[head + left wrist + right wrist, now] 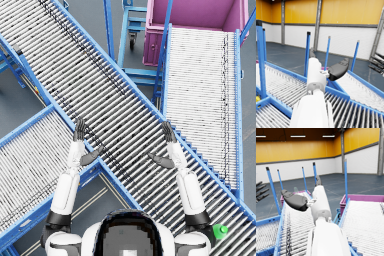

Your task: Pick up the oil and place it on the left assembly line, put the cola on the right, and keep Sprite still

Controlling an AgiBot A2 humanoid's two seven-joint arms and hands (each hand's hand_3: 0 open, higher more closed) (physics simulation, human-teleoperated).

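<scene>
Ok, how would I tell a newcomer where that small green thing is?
Take the long diagonal roller conveyor in the head view. Follow it to the lower right, beside the robot's right elbow: the green object sits there. It is the only green thing in view.

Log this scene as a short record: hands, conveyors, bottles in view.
left hand: open, holds nothing, above the middle conveyor
right hand: open, holds nothing, above the same conveyor
left conveyor: nothing on the part in view
right conveyor: nothing on it, runs to the pink bin
green bottle: on the middle conveyor beside the right arm, partly hidden
other bottles: none in view
</scene>
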